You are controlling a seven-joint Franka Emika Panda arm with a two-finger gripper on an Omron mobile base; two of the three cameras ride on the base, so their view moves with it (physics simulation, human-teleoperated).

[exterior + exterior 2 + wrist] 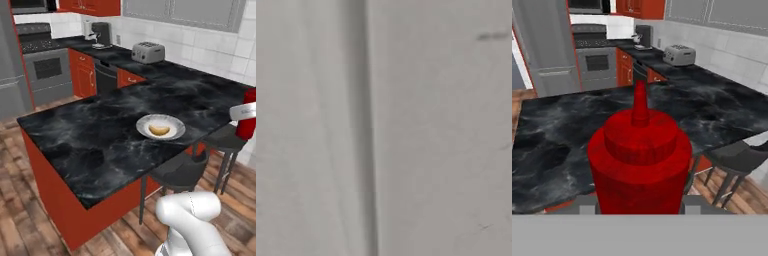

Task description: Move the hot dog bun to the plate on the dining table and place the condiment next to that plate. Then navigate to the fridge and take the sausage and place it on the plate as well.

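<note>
The hot dog bun lies on the white-grey plate, which sits on the right half of the black marble dining table. My gripper is off the table's right side, over the stools, shut on the condiment. In the hand view the dark red condiment stands upright right in front of the camera, nozzle up, with the dining table behind it. The gripper fingers are mostly hidden behind the bottle. The grey fridge stands at the far left. The sausage is out of view.
Two dark stools stand at the table's near right side. A back counter carries a toaster and a coffee machine, next to a steel oven. A flat grey surface with a dark vertical seam is close to the right base camera.
</note>
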